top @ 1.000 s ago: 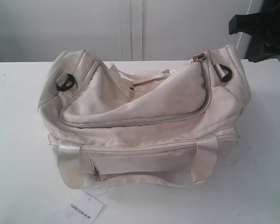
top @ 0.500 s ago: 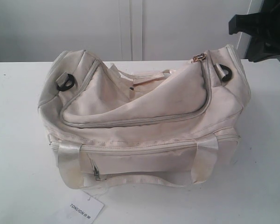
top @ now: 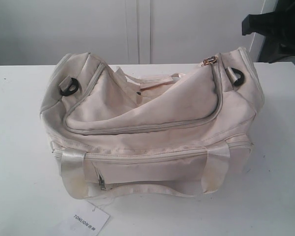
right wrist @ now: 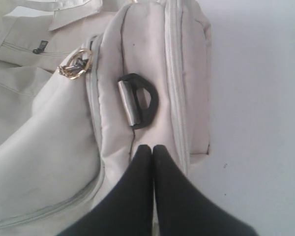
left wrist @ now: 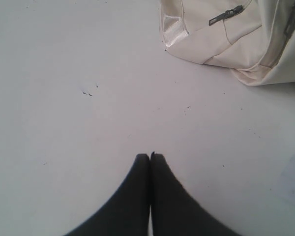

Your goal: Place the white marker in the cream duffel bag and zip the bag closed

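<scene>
Cream duffel bag point(top: 152, 123) is laid long axis left-right on worktop point(top: 19, 196), interior hidden. Left gripper point(left wrist: 150, 155) and right gripper point(right wrist: 152, 146) are pinched together.

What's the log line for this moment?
left end effector: shut, facing table | right end effector: shut, facing cream duffel bag | white marker: not visible

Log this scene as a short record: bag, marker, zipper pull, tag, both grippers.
bag: cream duffel bag on the white table
marker: white marker not visible in any view
zipper pull: gold ring pull near the black end ring, bag's right end
tag: TONLION paper tag on the table before the bag
left gripper: shut, empty, over bare table near the bag
right gripper: shut, empty, aimed at the bag's ring end
</scene>
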Action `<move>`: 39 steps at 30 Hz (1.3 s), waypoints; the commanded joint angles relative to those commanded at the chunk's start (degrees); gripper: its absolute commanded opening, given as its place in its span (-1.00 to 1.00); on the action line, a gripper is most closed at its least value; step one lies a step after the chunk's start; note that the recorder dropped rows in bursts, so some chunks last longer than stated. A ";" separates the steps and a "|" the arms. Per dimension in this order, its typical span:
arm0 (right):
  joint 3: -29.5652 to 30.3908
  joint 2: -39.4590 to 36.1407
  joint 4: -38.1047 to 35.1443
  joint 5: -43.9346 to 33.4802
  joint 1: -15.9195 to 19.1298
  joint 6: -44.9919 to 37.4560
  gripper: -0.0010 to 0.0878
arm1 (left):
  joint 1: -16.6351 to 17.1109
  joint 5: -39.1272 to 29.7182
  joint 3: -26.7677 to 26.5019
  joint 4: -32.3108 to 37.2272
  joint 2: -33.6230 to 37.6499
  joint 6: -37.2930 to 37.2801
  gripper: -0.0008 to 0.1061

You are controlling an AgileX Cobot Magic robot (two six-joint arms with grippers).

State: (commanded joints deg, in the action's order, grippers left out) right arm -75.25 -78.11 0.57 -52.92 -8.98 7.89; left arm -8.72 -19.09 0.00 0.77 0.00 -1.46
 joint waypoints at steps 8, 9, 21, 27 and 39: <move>0.00 -0.35 13.53 -0.96 0.00 7.26 -0.98 | 0.00 0.00 0.00 0.00 0.00 0.00 -0.99; 0.00 -0.22 16.49 -1.40 0.00 8.92 -0.98 | 0.00 0.00 0.00 0.00 0.00 0.00 -0.99; 11.24 17.88 19.42 0.90 1.19 7.14 -0.98 | 0.00 0.00 0.00 0.00 0.00 0.00 -0.99; 19.33 29.09 19.01 8.15 4.71 7.14 -0.98 | 0.00 0.00 0.00 0.00 0.00 0.00 -0.99; 34.58 51.03 15.45 11.11 12.89 7.24 -0.98 | 0.00 0.00 0.00 0.00 0.00 0.00 -0.99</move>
State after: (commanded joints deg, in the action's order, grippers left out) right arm -40.67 -27.09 16.02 -41.80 3.91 15.13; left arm -8.72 -19.09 0.00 0.77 0.00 -1.46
